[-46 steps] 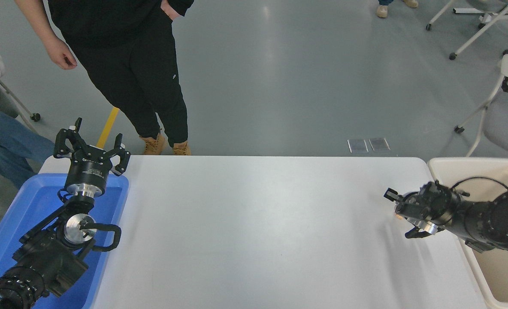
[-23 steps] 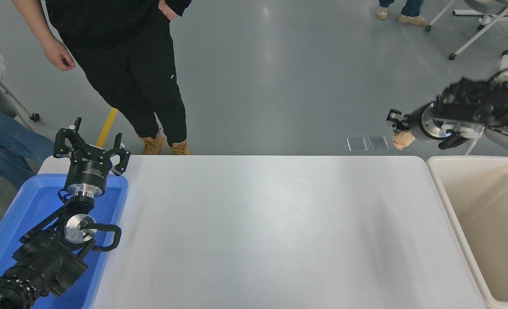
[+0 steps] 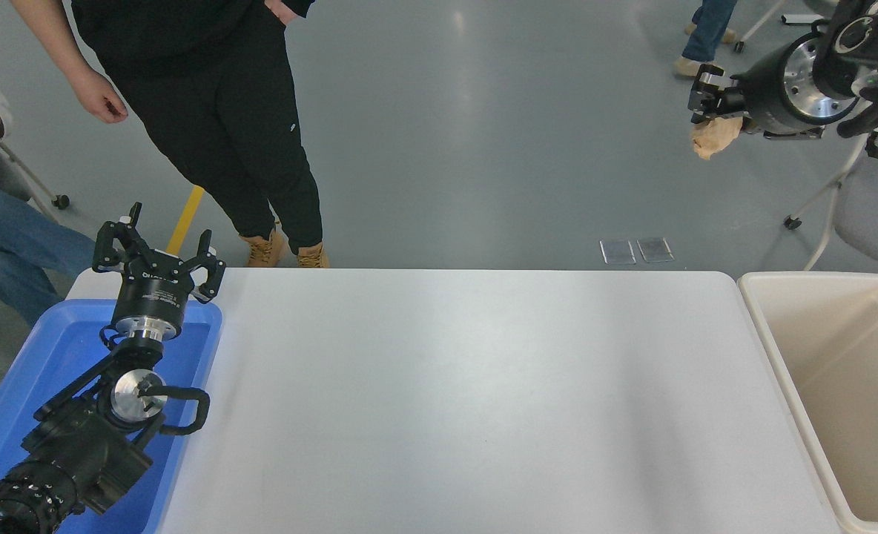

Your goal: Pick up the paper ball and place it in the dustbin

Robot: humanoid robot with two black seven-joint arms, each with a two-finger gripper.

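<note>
My right gripper (image 3: 707,104) is raised high at the picture's upper right, pointing left, shut on the paper ball (image 3: 715,136), a light-brown wrinkly wad that hangs below its fingers. The dustbin (image 3: 769,319), a beige bin with a thick white rim, stands off the table's right edge, below and to the right of the ball. Its inside looks bare where it shows. My left gripper (image 3: 159,248) is parked open at the lower left, above the blue tray.
A bright blue tray (image 3: 61,348) sits at the table's left end under my left arm. A person in black (image 3: 209,111) stands at the far left edge; another sits at the left. White chair frames (image 3: 839,178) stand at the right behind my right arm.
My right gripper took the paper ball from the table's right edge and lifted it high, up and slightly right. The left arm has not moved.
</note>
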